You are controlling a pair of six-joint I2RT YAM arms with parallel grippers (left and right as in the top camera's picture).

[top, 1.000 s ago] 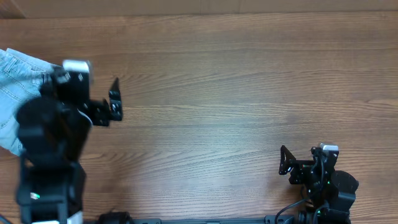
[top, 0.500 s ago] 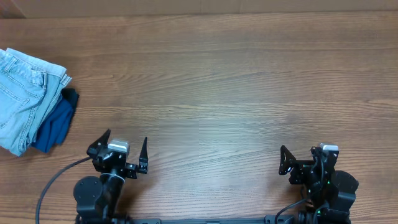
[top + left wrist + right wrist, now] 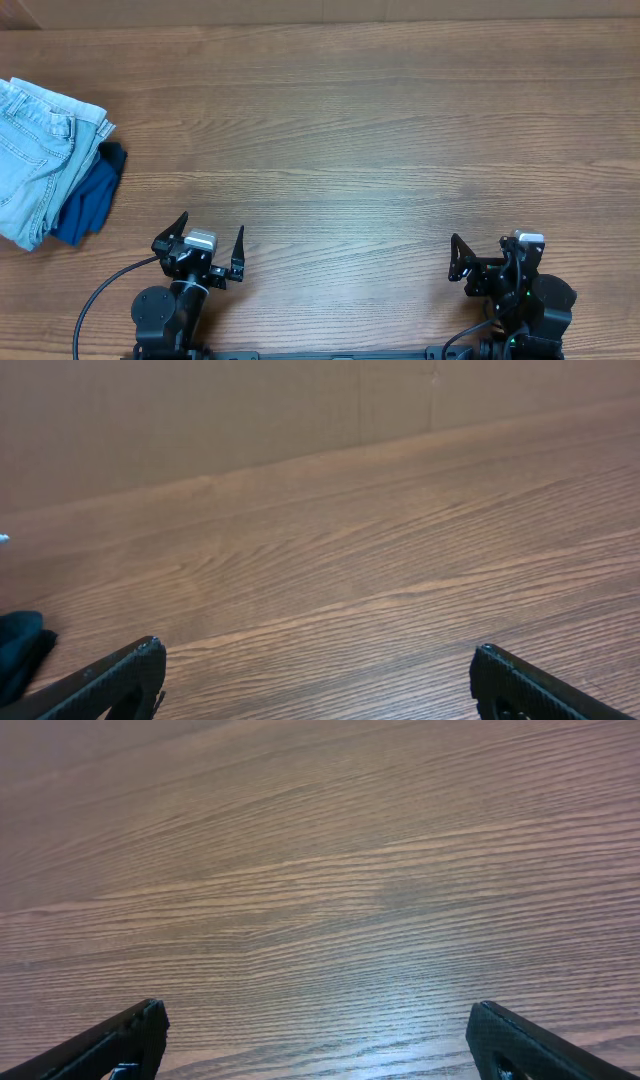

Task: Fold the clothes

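Lying at left edge of surface (image 3: 380, 140): one pair of denim shorts (image 3: 35, 165), folded flat, overlapping one navy garment (image 3: 88, 195). Sitting near front edge: left gripper (image 3: 211, 226) and right gripper (image 3: 458, 258), two total, both gaping wide, gripping nothing.

wooden table (image 3: 380, 120) bears denim shorts (image 3: 35, 160) beside, perhaps over, a navy garment (image 3: 88, 200).

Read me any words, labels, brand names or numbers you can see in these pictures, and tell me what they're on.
No text can be read in any view.
The denim shorts and the dark navy garment show no legible tag.
The left gripper and right gripper show no legible marking.
The wooden table bears no print.
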